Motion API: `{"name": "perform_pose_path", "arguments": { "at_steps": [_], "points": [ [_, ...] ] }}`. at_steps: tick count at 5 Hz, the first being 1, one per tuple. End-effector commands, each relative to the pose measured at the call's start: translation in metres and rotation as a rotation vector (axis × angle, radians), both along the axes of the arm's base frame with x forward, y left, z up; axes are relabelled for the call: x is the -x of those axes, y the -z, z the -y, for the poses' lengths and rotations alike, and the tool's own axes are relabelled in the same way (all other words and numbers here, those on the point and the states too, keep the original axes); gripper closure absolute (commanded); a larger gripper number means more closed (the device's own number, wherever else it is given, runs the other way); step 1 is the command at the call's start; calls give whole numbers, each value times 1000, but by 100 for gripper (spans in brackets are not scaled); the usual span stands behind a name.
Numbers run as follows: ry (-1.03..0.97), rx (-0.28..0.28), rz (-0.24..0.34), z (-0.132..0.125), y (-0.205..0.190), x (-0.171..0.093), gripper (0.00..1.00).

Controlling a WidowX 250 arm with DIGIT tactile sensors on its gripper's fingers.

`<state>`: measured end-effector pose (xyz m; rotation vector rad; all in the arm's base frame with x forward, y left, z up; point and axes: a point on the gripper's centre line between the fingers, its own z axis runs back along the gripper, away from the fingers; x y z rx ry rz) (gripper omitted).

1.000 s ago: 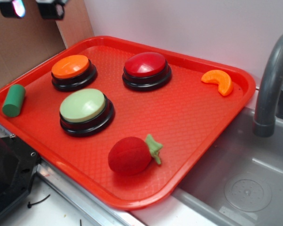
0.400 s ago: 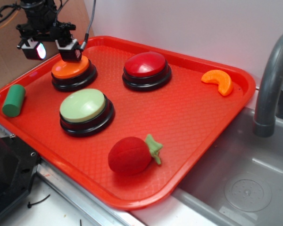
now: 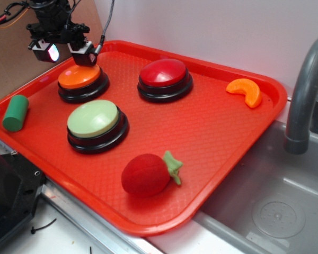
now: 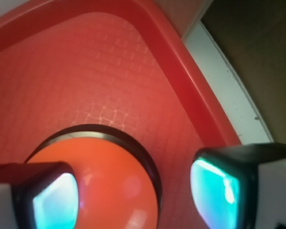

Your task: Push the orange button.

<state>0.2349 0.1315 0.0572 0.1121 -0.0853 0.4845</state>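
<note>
Exterior view: the pincer [image 3: 67, 51], spread open, has come down just above the orange button [image 3: 79, 75].

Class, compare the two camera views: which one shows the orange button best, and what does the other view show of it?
The exterior view shows the orange button best: its whole dome and black ring base, standing on the red tray beside the green button, with the hand at its far edge. The wrist view shows only part of the dome, cropped between the fingers.

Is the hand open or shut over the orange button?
Open. The hand has its fingers spread apart, one above the orange button and the other out past its rim.
</note>
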Motion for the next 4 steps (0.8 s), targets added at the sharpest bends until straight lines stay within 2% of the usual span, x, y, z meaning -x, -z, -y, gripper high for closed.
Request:
{"name": "perform_pose_path", "arguments": {
  "at_steps": [1, 2, 3, 4],
  "points": [
    [-14, -27, -4, -4, -50, 8, 0],
    [-3, -11, -1, -5, -63, 7, 0],
    [6, -27, -5, -2, -73, 7, 0],
    [2, -45, 16, 0, -86, 9, 0]
  ]
}}
